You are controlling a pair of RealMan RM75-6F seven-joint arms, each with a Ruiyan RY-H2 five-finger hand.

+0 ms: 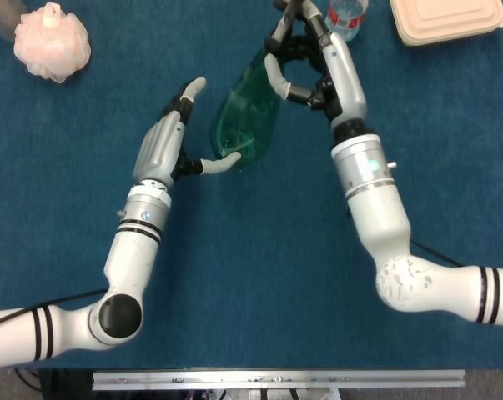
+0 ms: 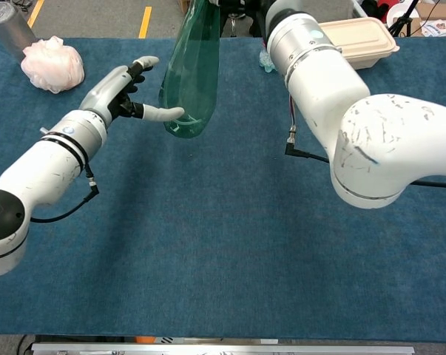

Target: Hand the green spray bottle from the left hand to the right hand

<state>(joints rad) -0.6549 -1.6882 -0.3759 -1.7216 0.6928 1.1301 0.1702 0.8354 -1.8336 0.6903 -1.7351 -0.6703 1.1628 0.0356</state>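
Observation:
The green spray bottle [image 1: 248, 117] [image 2: 191, 70] hangs tilted above the blue table, its base toward the left hand. My right hand [image 1: 299, 62] grips its upper part near the neck; in the chest view that hand is cut off by the top edge. My left hand [image 1: 169, 142] [image 2: 123, 92] is open beside the bottle's base, fingers spread. Its thumb tip [image 1: 228, 159] lies right at the bottle's lower edge; I cannot tell whether it touches.
A pink bath puff [image 1: 52, 41] [image 2: 52, 64] lies at the far left. A clear water bottle [image 1: 345, 17] and a beige lidded food box [image 1: 445, 18] [image 2: 356, 42] stand at the far right. A clear cup [image 2: 8, 28] stands behind the puff.

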